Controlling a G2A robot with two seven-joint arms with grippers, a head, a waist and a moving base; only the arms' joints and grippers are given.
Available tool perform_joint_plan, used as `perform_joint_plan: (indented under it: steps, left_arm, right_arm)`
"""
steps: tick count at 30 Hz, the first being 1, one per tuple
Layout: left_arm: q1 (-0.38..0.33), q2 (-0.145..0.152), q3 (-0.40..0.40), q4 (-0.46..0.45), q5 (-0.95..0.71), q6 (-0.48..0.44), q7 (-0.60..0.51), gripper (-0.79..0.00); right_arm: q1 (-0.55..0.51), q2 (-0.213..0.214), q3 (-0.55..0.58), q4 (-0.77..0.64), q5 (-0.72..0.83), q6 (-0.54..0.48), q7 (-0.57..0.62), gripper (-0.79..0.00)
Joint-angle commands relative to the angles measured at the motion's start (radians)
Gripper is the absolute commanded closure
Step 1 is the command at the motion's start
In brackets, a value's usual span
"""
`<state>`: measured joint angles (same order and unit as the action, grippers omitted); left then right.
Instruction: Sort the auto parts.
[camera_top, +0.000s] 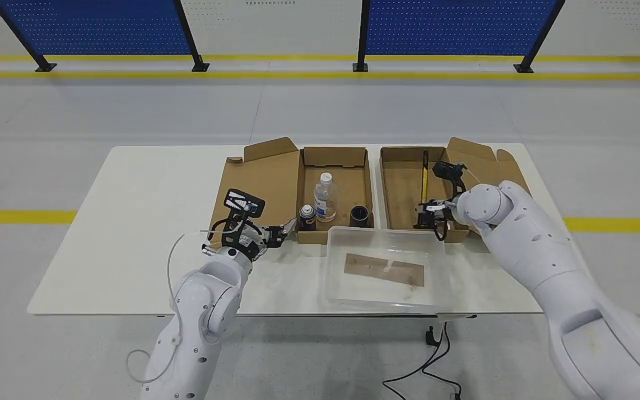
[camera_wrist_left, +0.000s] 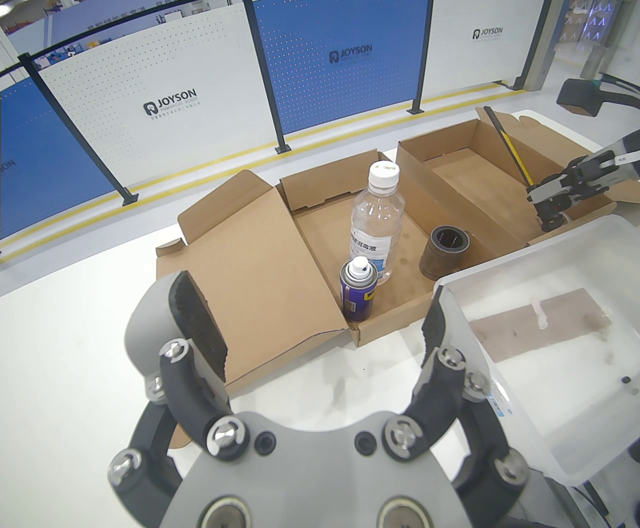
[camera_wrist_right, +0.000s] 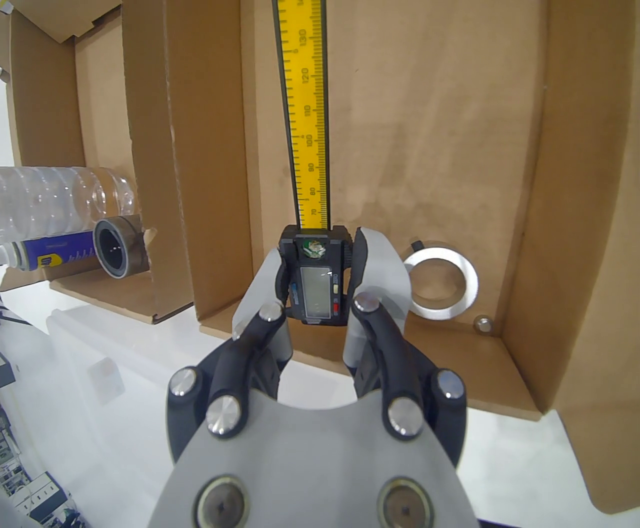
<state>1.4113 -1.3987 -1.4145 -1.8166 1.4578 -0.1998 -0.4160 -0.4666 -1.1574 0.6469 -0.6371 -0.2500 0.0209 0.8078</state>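
right hand (camera_wrist_right: 320, 267): grey curved fingers with black ribbed pads, clamped on the black display head of a caliper (camera_wrist_right: 307, 150), whose long flat yellow ruled bar slants up above the floor of the right box (camera_wrist_right: 450, 125), an open tray of plain brown cardboard. in the same box, near corner: flat bright metal ring (camera_wrist_right: 469, 285), just beside the hand, and a small round-headed screw (camera_wrist_right: 483, 324) next to it. left hand (camera_wrist_left: 315, 295): fingers spread wide apart, holding nothing, over the white counter (camera_wrist_left: 75, 350) by the folded-out flap of the left box (camera_wrist_left: 250, 280), also cardboard. contents, all upright: clear ribbed plastic bottle (camera_wrist_left: 377, 225) with white cap; small blue spray can (camera_wrist_left: 357, 292) touching it; dark squat hollow sleeve (camera_wrist_left: 445, 250) standing apart. in front of both boxes: clear plastic tub (camera_wrist_left: 525, 400) with a flat brown sheet (camera_wrist_left: 540, 320) on its bottom.
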Motion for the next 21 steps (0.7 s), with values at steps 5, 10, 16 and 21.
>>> perform_joint_plan:
  steps: [5,10,16,21]
  left_arm:
    - [0.000,0.000,0.000,0.000,0.000,0.000,0.000,-0.785]
    - [0.000,0.000,0.000,0.000,0.000,0.000,0.000,-0.785]
    - [0.000,0.000,0.000,0.000,0.000,0.000,0.000,-0.785]
    - [0.000,0.000,0.000,0.000,0.000,0.000,0.000,-0.785]
  right_arm:
    - [0.021,-0.024,-0.009,0.049,-0.007,-0.016,0.015,-0.225]
    - [0.040,-0.045,-0.016,0.088,-0.017,-0.033,0.020,-0.305]
    - [0.056,-0.067,-0.019,0.130,-0.022,-0.057,0.020,-0.336]
    - [0.075,-0.079,-0.016,0.146,-0.035,-0.088,-0.005,-0.339]
